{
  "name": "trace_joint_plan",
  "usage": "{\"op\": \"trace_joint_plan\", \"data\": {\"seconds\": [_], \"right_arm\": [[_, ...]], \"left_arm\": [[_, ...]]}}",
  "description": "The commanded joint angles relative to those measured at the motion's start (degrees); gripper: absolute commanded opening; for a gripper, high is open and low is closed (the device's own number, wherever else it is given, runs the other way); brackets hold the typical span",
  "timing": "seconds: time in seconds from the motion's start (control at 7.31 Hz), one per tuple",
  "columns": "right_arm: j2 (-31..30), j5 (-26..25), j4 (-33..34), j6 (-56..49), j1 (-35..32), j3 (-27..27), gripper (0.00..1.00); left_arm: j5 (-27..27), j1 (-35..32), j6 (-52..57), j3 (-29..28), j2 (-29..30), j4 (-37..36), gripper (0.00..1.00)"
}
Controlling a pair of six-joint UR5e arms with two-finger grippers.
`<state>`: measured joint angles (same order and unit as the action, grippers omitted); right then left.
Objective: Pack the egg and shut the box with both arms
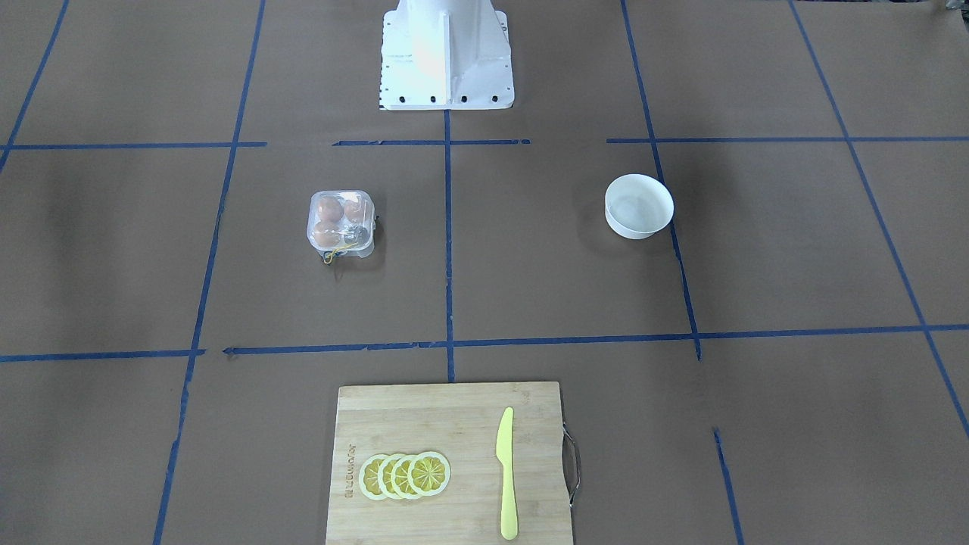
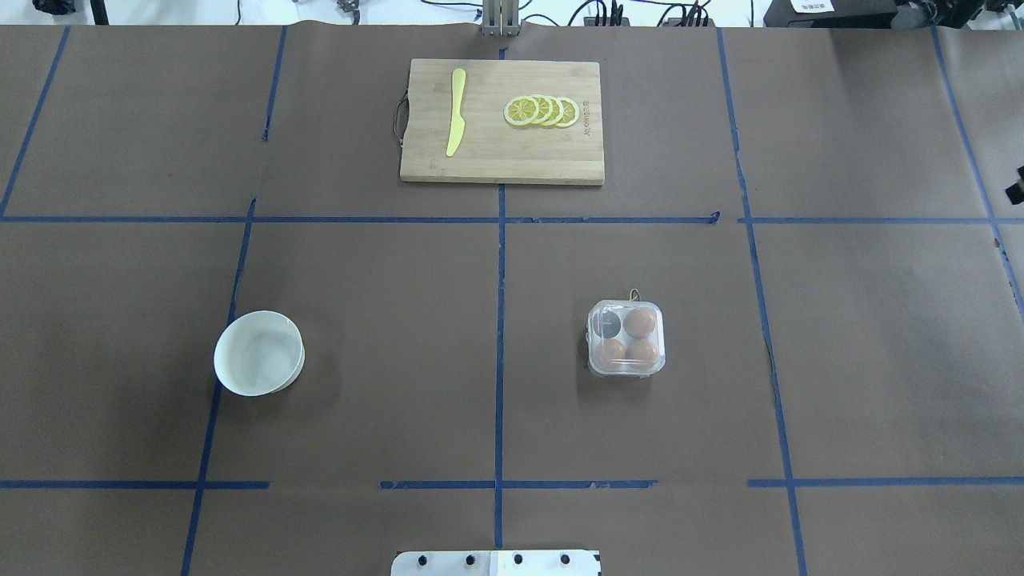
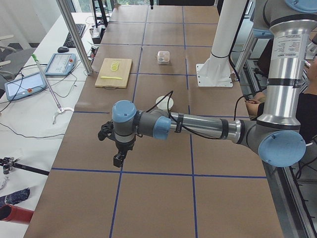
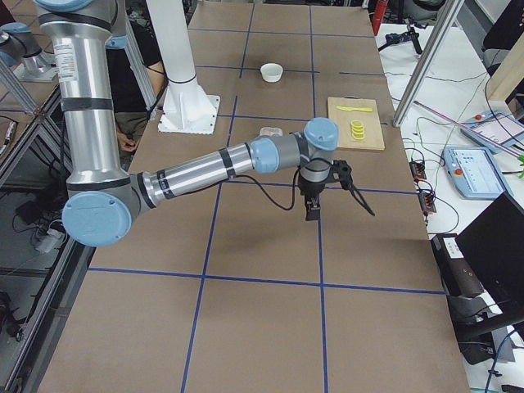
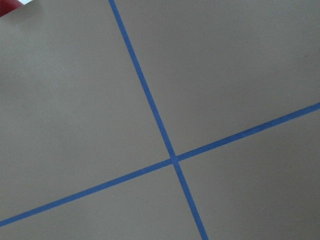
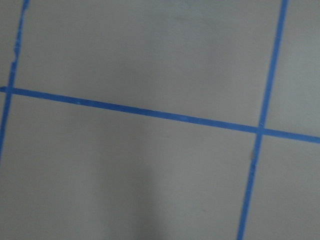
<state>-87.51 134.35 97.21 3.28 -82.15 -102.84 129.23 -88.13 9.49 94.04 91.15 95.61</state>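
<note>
The clear egg box (image 2: 607, 324) sits on the table right of centre, its lid down over the cells; it also shows in the front view (image 1: 360, 234). Three tan-orange eggs lie inside it, such as one egg (image 2: 640, 322) in a far cell, and one cell is empty. My left gripper (image 3: 119, 159) shows only in the left side view, far from the box near the table's left end. My right gripper (image 4: 312, 213) shows in the right side view and at the top edge of the left one, near the table's right end. I cannot tell if either is open or shut. Both wrist views show mostly brown paper and blue tape.
A white bowl (image 2: 258, 354) stands left of centre. A wooden cutting board (image 2: 502, 152) at the far edge carries a yellow knife (image 2: 456, 112) and lemon slices (image 2: 542, 110). The white pedestal (image 1: 447, 53) stands at the robot's edge.
</note>
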Motion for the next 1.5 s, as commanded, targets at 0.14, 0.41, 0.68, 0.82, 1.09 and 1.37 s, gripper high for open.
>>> {"op": "trace_joint_plan", "data": {"seconds": [0.14, 0.41, 0.68, 0.82, 1.09, 1.37], "right_arm": [[-3.1, 1.35, -0.18, -4.94, -5.47, 4.05, 1.0], [-5.21, 1.52, -0.18, -4.69, -7.31, 4.76, 1.0], [-5.74, 1.52, -5.31, -4.51, -7.32, 11.13, 1.0], [-5.39, 1.61, -9.45, -3.99, -7.32, 13.17, 1.0], [-4.77, 2.05, -9.67, -0.91, -7.41, 12.06, 1.0], [-4.77, 2.05, -7.75, -0.64, -7.76, 9.34, 1.0]], "left_arm": [[1.47, -0.73, -2.55, -0.09, -2.99, 0.01, 1.0], [1.47, -0.73, -2.46, -0.35, -3.0, 0.27, 1.0], [1.47, -0.73, -2.46, -0.35, -3.61, 0.54, 1.0], [1.47, -0.73, -2.46, -0.35, -3.61, 0.54, 1.0], [1.47, -0.73, -2.46, -0.35, -3.61, 0.54, 1.0], [1.47, -0.73, -2.63, -0.44, -3.61, 0.54, 1.0]]}}
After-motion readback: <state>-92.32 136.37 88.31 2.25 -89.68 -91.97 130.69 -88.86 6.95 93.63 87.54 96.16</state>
